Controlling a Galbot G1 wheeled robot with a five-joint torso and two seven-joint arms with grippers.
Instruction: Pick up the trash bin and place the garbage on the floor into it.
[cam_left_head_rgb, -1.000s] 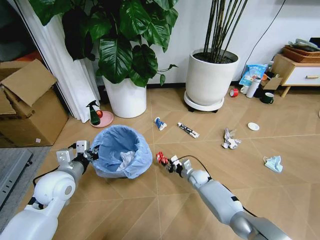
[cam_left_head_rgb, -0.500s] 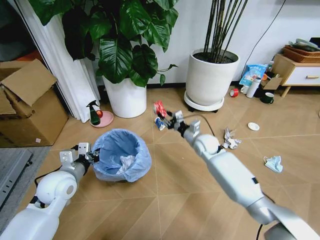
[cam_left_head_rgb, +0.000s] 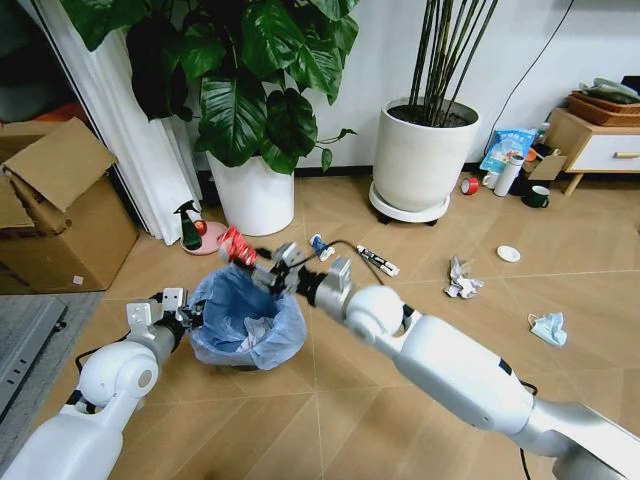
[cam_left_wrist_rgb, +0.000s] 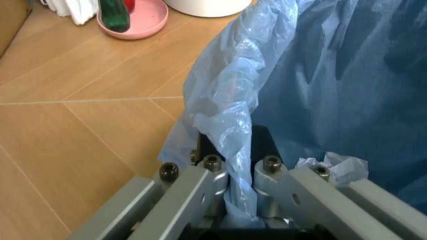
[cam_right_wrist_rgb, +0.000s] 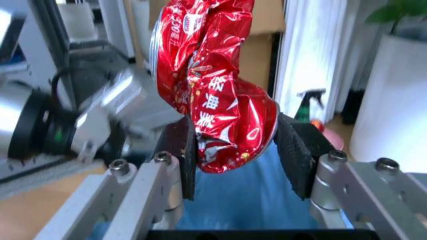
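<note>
Green spray bottle (cam_left_head_rgb: 188, 228) stands on a pink dish (cam_left_head_rgb: 205, 239).

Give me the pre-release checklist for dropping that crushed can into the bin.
1. Can held: ok. The right gripper is shut on the red crushed can.
2. Can over the opening: ok, roughly. In the head view the can sits at the far rim of the trash bin, so dead centre is not certain.
3. Bin held steady: ok. The left gripper is clamped on the bag-covered rim.
4. Room inside: ok. One white paper wad lies in it.
5. Bin resting on the floor or lifted: cannot tell.
</note>
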